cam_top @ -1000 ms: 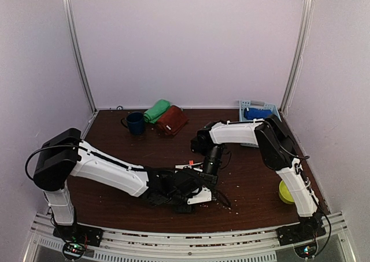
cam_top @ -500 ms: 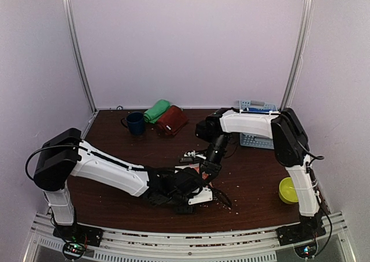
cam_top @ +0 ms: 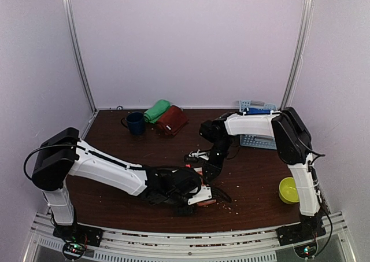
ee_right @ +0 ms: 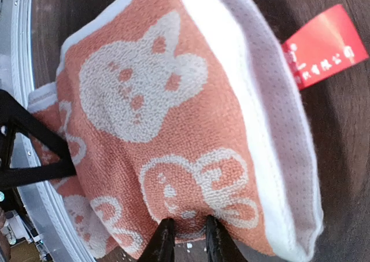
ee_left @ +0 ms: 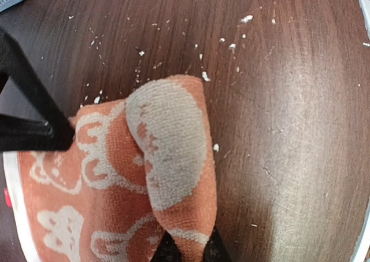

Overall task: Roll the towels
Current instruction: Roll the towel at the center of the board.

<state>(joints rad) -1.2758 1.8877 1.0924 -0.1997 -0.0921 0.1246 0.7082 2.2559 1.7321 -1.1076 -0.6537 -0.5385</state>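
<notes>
At the back left, the green towel (cam_top: 156, 110) and maroon towel (cam_top: 171, 121) lie bundled, judged done. Near centre, the orange towel (ee_left: 115, 187) is loosely folded, not yet rolled. The left gripper (ee_left: 191, 247) pinches its raised fold and the right gripper (ee_right: 185, 239) is at its edge, both narrow. The blue towel (cam_top: 258, 110) sits in the basket (cam_top: 257, 141)

Top external camera sits high behind the arm bases, looking down and forward over the whole table (cam_top: 115, 140) from far off. Both wrist cameras face steeply down, very close. All three views share the orange bunny towel (cam_top: 203, 196) (ee_left: 167, 158) (ee_right: 162, 129), lower centre in the overhead frame.
</notes>
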